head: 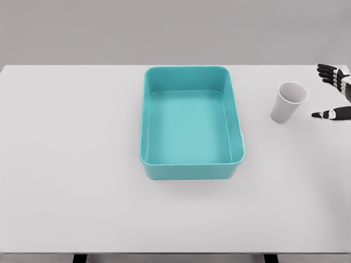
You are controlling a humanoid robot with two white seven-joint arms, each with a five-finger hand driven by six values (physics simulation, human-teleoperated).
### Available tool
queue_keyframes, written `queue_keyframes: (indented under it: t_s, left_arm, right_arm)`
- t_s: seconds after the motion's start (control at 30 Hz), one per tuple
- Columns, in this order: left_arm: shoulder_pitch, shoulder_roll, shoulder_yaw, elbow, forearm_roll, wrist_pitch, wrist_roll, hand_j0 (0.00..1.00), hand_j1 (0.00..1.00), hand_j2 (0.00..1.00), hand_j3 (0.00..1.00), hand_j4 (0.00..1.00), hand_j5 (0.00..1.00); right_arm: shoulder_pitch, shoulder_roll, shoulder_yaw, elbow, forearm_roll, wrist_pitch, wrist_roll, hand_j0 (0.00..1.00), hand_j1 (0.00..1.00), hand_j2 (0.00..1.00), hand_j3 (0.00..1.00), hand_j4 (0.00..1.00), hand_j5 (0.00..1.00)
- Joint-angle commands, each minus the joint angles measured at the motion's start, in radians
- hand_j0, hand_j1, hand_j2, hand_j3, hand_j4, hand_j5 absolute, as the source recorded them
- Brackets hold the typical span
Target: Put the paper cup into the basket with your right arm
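A white paper cup (287,102) stands upright on the white table, to the right of the teal basket (237,127). The basket is a rectangular tub with nothing inside it, sitting near the table's middle. My right hand (330,92) comes in at the right edge, just right of the cup and apart from it. Its black fingers (328,71) are spread above and its thumb (329,114) below, open and holding nothing. The left arm does not show.
The white table (71,164) fills most of the view, with its front edge along the bottom and its back edge against a grey wall.
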Motion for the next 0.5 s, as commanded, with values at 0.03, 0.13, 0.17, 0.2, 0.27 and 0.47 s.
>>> queue_keyframes:
  t_s: [0.03,0.13,0.17,0.2,0.27,0.47]
  left_arm:
    - [0.000,0.000,-0.001,0.000,0.000,0.000,0.000,1.00,1.00,1.00,1.00,1.00,1.00]
    - [0.000,0.000,-0.001,0.000,0.000,0.000,0.000,1.00,1.00,1.00,1.00,1.00,1.00]
    - [0.000,0.000,0.000,0.000,0.000,0.000,0.000,1.00,1.00,1.00,1.00,1.00,1.00]
    - [0.000,0.000,0.000,0.000,0.000,0.000,0.000,1.00,1.00,1.00,1.00,1.00,1.00]
    - [0.000,0.000,0.000,0.000,0.000,0.000,0.000,1.00,1.00,1.00,1.00,1.00,1.00]
    - [0.000,0.000,0.000,0.000,0.000,0.000,0.000,1.00,1.00,1.00,1.00,1.00,1.00]
  right_arm:
    - [0.000,0.057,-0.003,0.072,0.074,0.013,0.000,1.00,1.00,1.00,1.00,1.00,1.00]
    - [-0.017,0.063,-0.005,0.149,0.076,-0.005,0.000,1.00,1.00,1.00,1.00,1.00,1.00]
    - [-0.018,0.061,-0.009,0.177,0.076,-0.013,0.000,1.00,1.00,1.00,1.00,1.00,1.00]
    - [-0.031,0.064,-0.017,0.201,0.076,-0.022,0.000,1.00,1.00,1.00,1.00,1.00,1.00]
    - [-0.060,0.069,-0.020,0.227,0.073,-0.025,0.000,1.00,1.00,1.00,1.00,1.00,1.00]
    - [-0.089,0.069,-0.025,0.261,0.024,-0.016,0.000,1.00,1.00,1.00,1.00,1.00,1.00]
